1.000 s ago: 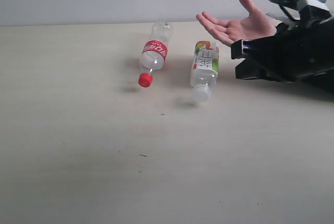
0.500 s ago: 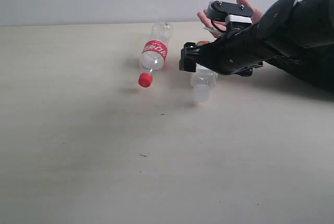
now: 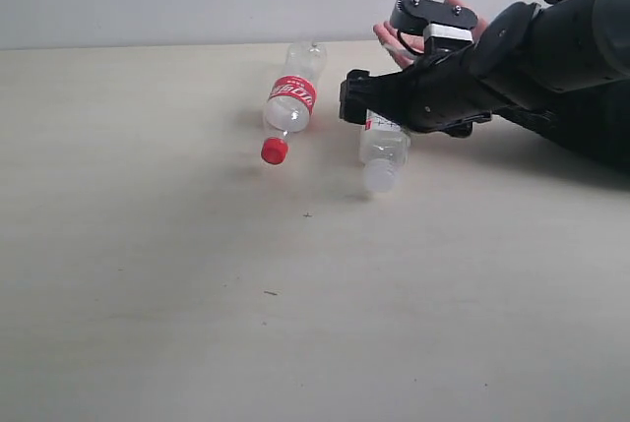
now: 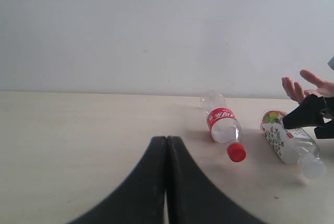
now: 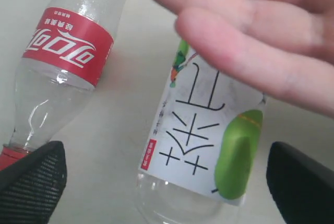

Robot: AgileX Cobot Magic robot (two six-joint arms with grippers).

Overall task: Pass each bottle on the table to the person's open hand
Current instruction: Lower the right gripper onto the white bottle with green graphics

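Note:
Two bottles lie on the table (image 3: 197, 294). The clear bottle with a red label and cap (image 3: 291, 97) (image 4: 224, 125) (image 5: 62, 62) is on the left. To its right lies the white-capped bottle with a green-orange label (image 3: 380, 156) (image 4: 289, 143) (image 5: 209, 140). My right gripper (image 3: 356, 102) (image 5: 167, 182) hovers open over this second bottle, one finger on each side of it and apart from it. The person's open hand (image 3: 394, 40) (image 4: 302, 84) (image 5: 250, 41) is just behind the gripper, fingers reaching over the label. My left gripper (image 4: 167, 140) is shut on nothing, back from the bottles.
My right arm (image 3: 551, 48) fills the back right of the exterior view and hides most of the hand. A pale wall rises behind the table's far edge (image 3: 148, 46). Bare tabletop with a few dark specks stretches toward the front and left.
My right arm has swung in from the far right to over the white-capped bottle, and its jaws have opened wide. The bottles and the hand have stayed put.

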